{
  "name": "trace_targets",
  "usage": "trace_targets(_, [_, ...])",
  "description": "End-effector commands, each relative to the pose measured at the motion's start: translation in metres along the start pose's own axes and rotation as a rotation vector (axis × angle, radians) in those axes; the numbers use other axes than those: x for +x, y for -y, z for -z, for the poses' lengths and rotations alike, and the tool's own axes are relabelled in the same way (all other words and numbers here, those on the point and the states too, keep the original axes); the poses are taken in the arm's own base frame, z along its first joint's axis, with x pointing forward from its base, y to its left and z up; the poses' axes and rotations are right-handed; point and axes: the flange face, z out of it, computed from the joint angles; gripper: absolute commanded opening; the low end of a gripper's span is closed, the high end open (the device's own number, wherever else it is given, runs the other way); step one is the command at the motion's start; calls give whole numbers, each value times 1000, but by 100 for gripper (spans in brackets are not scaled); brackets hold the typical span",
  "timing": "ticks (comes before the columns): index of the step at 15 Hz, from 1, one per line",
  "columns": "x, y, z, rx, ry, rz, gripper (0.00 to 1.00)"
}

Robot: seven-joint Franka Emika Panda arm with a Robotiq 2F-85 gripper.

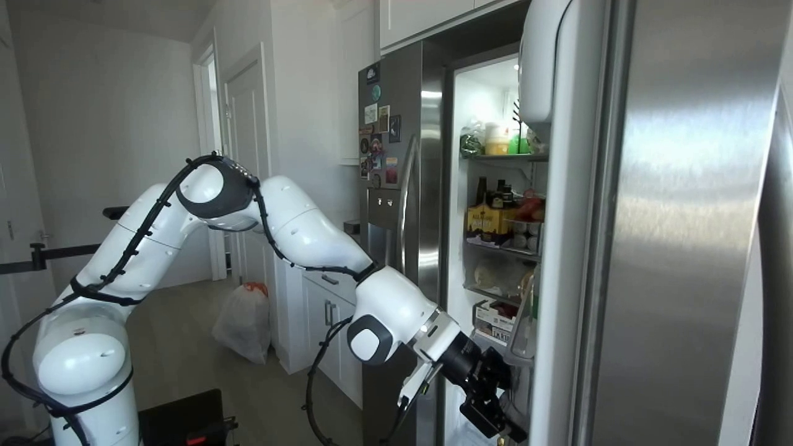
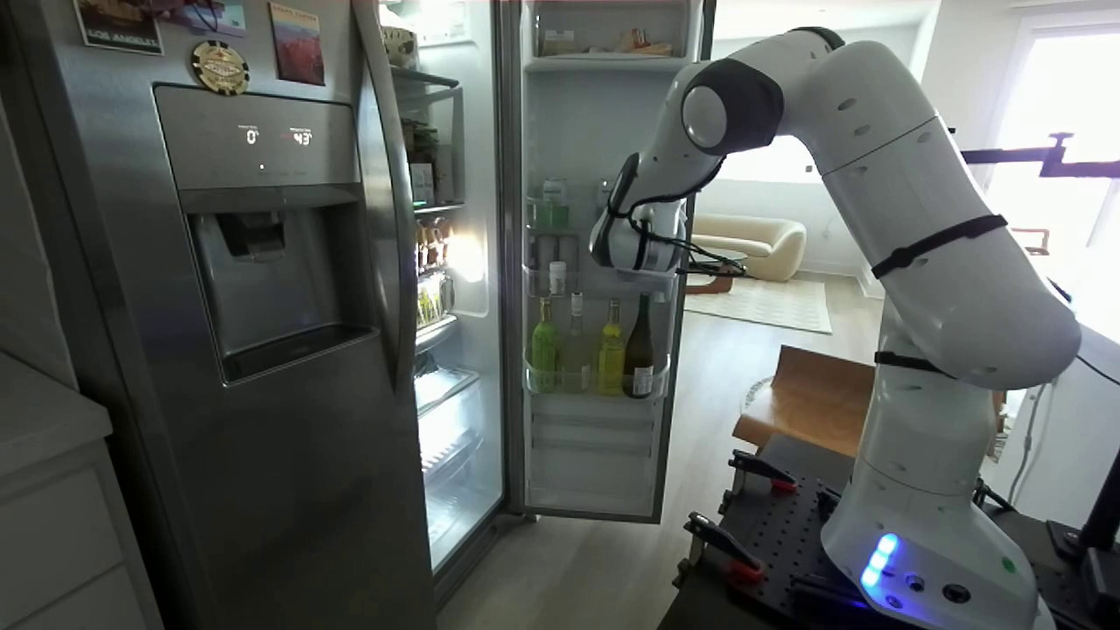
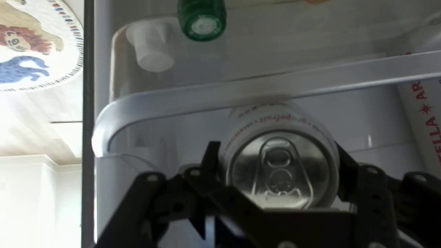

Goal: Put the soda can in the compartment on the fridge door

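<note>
The soda can (image 3: pixel 282 172) sits between the fingers of my gripper (image 3: pixel 277 151) in the wrist view. Its silver top with pull tab faces the camera; the side shows white with red lettering. Both fingers touch it. Its far end meets the rim of a clear compartment (image 3: pixel 213 93); I cannot tell if it is inside. My gripper shows in an exterior view (image 1: pixel 505 424), low beside the fridge door (image 1: pixel 681 186); the can is hidden there. The door's white lining (image 2: pixel 595 490) and clear bins (image 2: pixel 599 382) also show; there the arm hides gripper and can.
A green bottle (image 3: pixel 202 22) and a white cap (image 3: pixel 153 51) stand near the rim. Tall bottles (image 2: pixel 611 350) fill the lower door bin. A red-lettered carton (image 3: pixel 427 120) is at the right. The narrower steel door (image 2: pixel 289 490) stands opposite. Fridge shelves (image 1: pixel 508 251) hold food.
</note>
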Motion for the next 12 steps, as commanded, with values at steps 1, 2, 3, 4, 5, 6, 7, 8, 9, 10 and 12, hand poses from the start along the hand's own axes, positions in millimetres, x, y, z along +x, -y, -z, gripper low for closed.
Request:
trace_targets(1, [6,6,4,-4,100,-76,49])
trace_targets(2, [15,9,5,-4,129,-95,49])
trace_targets(3, [23,12,6,-6,158,-113,49])
trace_targets(4, [30,15,6,-10,184,-134,49])
trace_targets(5, [39,19,7,-13,213,-160,49])
trace_targets(6, [46,23,8,-16,240,-183,49])
trace_targets(7, [52,28,9,-17,263,-206,49])
trace_targets(8, [57,33,9,-17,283,-229,49])
trace_targets(9, [61,37,8,-18,300,-249,49])
trace_targets(10, [66,39,8,-20,307,-267,49])
trace_targets(12, [70,47,5,-40,309,-280,49])
